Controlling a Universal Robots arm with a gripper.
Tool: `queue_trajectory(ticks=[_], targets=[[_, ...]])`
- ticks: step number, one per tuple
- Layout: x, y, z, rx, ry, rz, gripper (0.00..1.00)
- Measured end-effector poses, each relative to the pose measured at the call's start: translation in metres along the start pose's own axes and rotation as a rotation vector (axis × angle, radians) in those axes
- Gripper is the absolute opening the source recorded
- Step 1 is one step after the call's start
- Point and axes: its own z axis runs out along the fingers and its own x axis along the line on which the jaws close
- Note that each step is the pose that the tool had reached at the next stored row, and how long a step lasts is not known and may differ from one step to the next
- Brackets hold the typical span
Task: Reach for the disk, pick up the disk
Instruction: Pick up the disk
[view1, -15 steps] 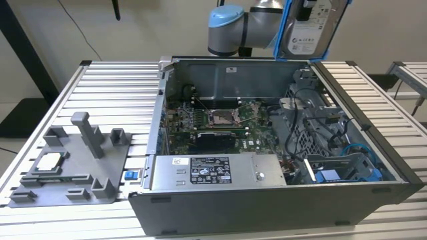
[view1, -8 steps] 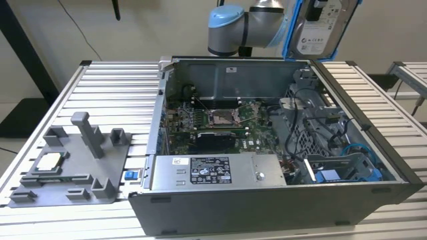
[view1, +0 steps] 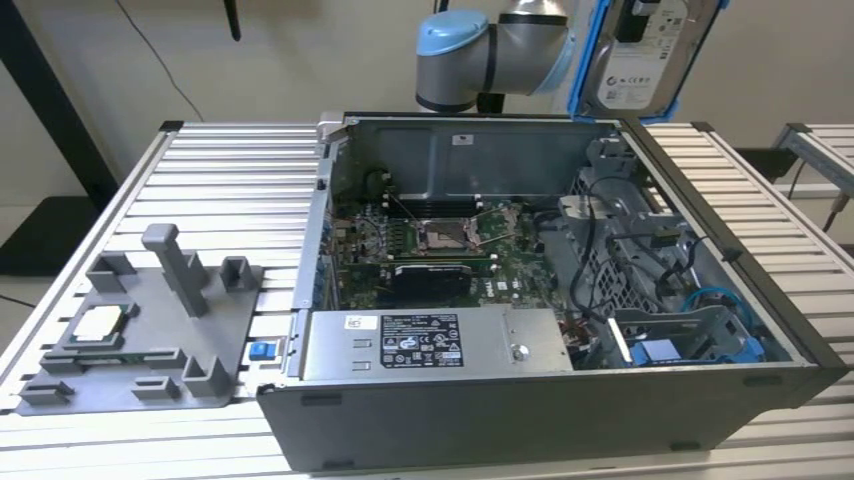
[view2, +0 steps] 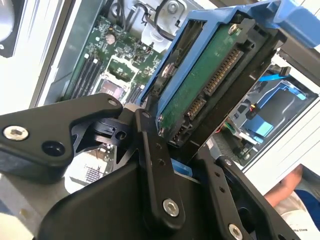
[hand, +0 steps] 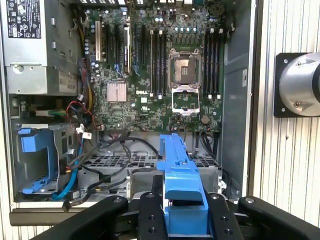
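Observation:
The disk (view1: 641, 55) hangs upright above the back right corner of the open computer case, its white label facing the exterior view and a bright blue frame along its edges. My gripper (hand: 181, 212) is shut on the disk, with black fingers (hand: 150, 215) on either side of the blue frame (hand: 177, 175). In the second wrist view the disk's green circuit side and connectors (view2: 210, 80) show between the fingers (view2: 152, 165). The disk is clear of the case below it.
The open case (view1: 747, 290) lies on a slatted metal table (view1: 227, 170), with motherboard (hand: 165, 75), power supply (view1: 427, 345), cables and an empty blue drive bay (hand: 35, 160) inside. A grey fixture (view1: 147, 330) holding a silver chip sits at the exterior view's left. Part of a person (view2: 285, 192) is nearby.

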Motion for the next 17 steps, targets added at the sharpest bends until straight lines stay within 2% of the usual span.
queue_trajectory(ticks=[10, 17], targets=[[0.0015, -0.0001, -0.0001, 0.0000, 0.0001, 0.000, 0.00], [0.0143, -0.0005, -0.0005, 0.0000, 0.0001, 0.000, 0.00]])
